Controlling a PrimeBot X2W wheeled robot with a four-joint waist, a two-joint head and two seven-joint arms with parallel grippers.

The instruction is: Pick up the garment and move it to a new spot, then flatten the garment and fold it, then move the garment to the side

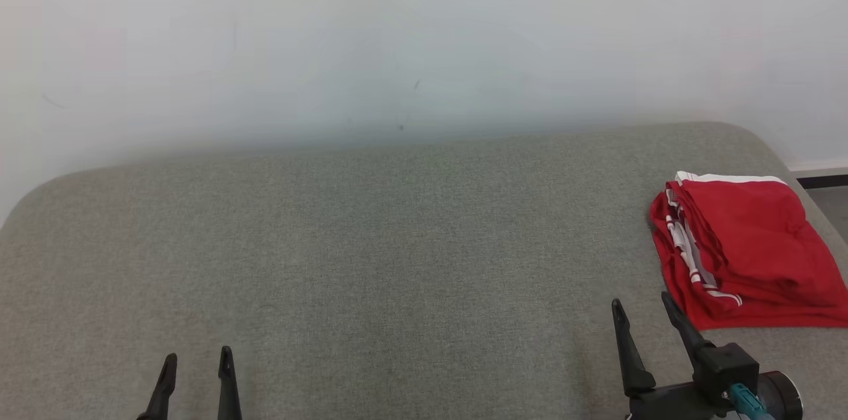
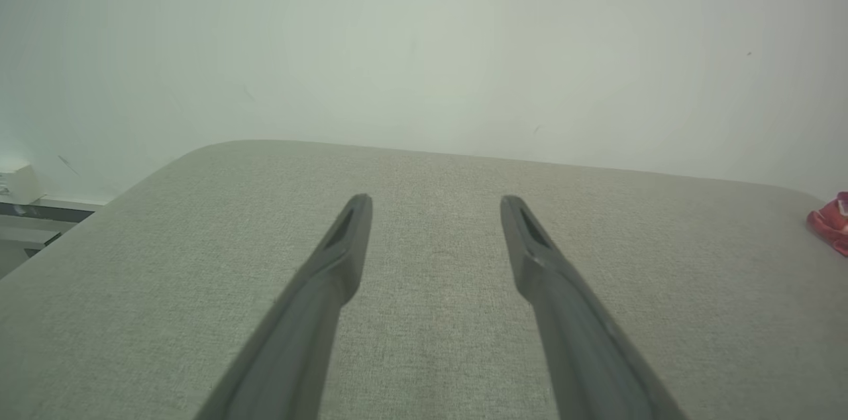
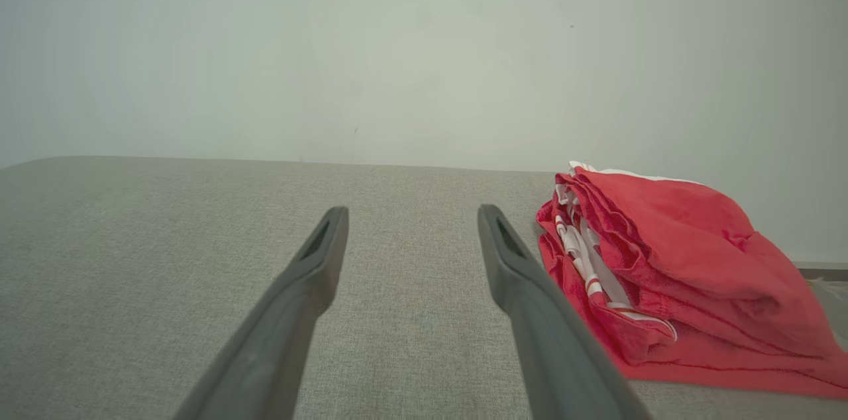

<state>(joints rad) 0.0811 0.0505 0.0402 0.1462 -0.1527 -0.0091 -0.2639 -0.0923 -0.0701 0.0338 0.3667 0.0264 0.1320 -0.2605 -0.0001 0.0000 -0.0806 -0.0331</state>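
**A:** Garment, where?

**B:** I've got the red garment (image 1: 748, 248) at 3 o'clock on the grey fabric-covered table (image 1: 397, 241), near the rounded far corner. It's folded into a stack, with white-striped trim along its 9 o'clock side and a white band at its far edge. Its 3 o'clock side runs off my head view.

**A:** Tools?

**B:** My left tool (image 1: 199, 354) is at 7 o'clock with its fingers apart and nothing between them, bare fabric around it. My right tool (image 1: 641, 299) is at 5 o'clock, also spread and holding nothing. The garment lies at 1 o'clock from it, near but not touching.

**A:** Wrist views?

**B:** In the right wrist view the right tool (image 3: 412, 209) points at bare table, and the garment (image 3: 676, 254) is at 3 o'clock, just beside one finger. That finger crosses the cloth's near edge in the picture, and I can't tell if they touch. In the left wrist view the left tool (image 2: 435, 199) is spread wide over bare table. There's a sliver of red garment (image 2: 831, 224) at the 3 o'clock edge, well apart.

**A:** Background?

**B:** A plain pale wall (image 1: 397, 29) at 12 o'clock.
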